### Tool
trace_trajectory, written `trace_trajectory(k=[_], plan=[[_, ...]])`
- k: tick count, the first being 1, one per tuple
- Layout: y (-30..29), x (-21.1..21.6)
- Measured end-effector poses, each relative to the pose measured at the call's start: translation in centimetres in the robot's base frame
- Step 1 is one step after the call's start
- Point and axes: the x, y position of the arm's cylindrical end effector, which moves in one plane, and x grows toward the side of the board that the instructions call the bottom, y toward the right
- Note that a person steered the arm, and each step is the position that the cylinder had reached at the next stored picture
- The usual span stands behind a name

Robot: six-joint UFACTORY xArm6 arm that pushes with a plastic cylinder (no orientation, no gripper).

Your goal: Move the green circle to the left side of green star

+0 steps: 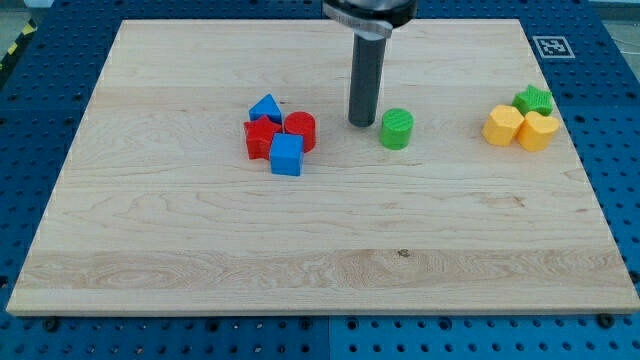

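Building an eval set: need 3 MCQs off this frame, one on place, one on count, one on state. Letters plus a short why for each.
1. Where is my tip relative to the green circle?
A. Just to the view's left of it
B. At the view's right of it
C. Below it, near the board's bottom edge

2. How many yellow blocks lie on the board?
A. One
B. Two
C. Four

3. How does the green star sit?
A. Alone in the board's middle
B. Stacked on the red blocks
C. Close against the yellow blocks at the view's right

Answers:
1. A, the rod's end sits close beside the circle's left side.
2. B, one yellow block and a second yellow block sit side by side.
3. C, the star is just above the yellow pair, far from the circle.
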Motion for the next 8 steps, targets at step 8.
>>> trace_trajectory(k=[8], plan=[[6.5, 1.0]])
